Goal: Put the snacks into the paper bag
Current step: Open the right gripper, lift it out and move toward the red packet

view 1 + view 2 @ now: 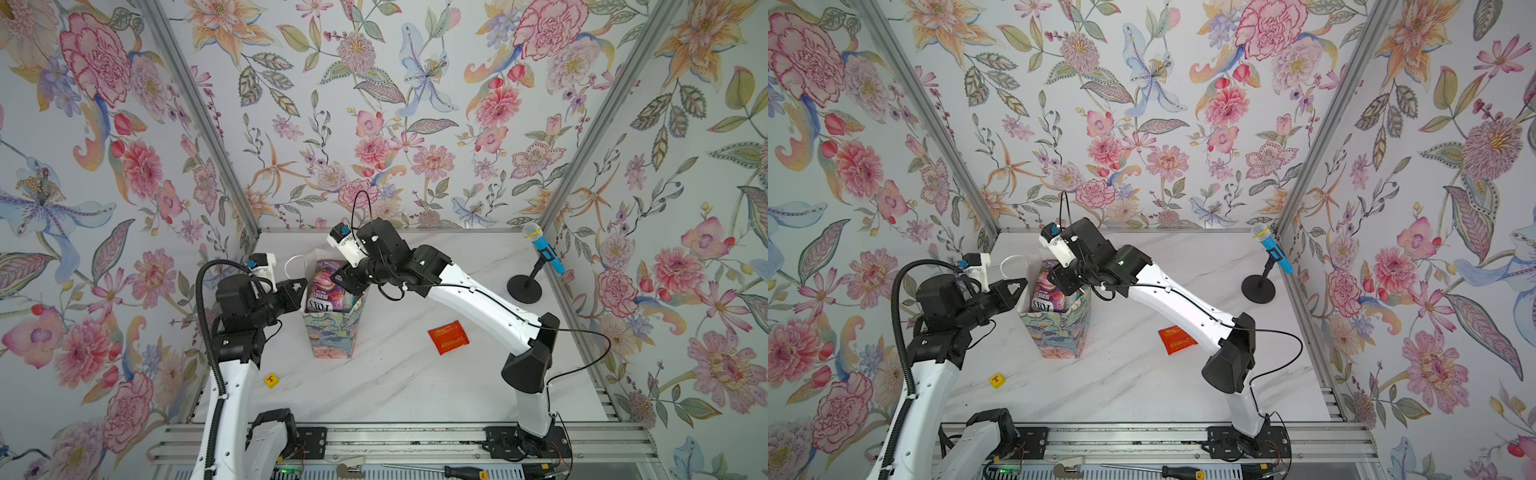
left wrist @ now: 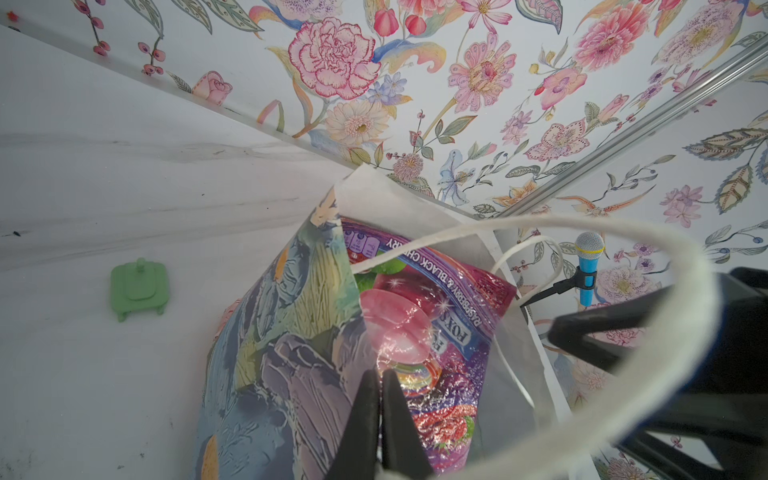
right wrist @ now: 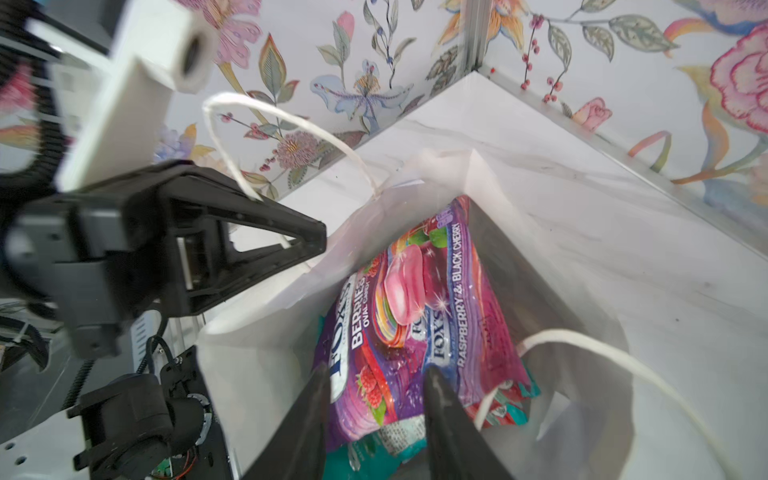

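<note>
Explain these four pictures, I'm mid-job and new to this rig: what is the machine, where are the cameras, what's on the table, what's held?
Two robot arms, left and right, work at a white table, each ending in a two-fingered gripper. Both top views look down on the whole scene; each wrist view rides on one arm. The left gripper is pinched shut on the rim of the paper bag. The right gripper hangs open over the bag's mouth, above a purple FOX'S packet inside. On the table: a red-orange sachet, a yellow cube and a toy microphone on a stand.

Obstacle: right end effector [image 3: 376, 372] in paper bag [image 1: 332, 332] mouth; sachet [image 1: 449, 336] unobstructed.
</note>
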Controlling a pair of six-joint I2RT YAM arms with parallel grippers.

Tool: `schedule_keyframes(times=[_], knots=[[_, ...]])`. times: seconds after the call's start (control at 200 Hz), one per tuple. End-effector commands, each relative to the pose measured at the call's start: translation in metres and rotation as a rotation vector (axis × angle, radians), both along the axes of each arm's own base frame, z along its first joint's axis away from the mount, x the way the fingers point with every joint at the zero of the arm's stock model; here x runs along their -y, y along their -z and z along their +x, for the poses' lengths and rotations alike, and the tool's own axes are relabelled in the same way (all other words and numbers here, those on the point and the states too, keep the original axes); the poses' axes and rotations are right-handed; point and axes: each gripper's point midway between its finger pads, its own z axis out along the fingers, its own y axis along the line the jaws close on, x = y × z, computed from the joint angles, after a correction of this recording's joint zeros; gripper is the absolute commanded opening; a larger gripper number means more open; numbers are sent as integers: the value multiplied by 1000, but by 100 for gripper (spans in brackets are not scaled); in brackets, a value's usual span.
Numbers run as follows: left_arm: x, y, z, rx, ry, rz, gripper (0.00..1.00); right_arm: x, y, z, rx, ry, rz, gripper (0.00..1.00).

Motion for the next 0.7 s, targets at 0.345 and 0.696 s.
schedule_keyframes(times=[0.345,0.696], knots=[[5,-17,-4,60,35,-9,6,7,64,55,-21,130,-164,38],[5,-16,-3,58,33,-9,6,1,112,59,-111,110,-232,39]])
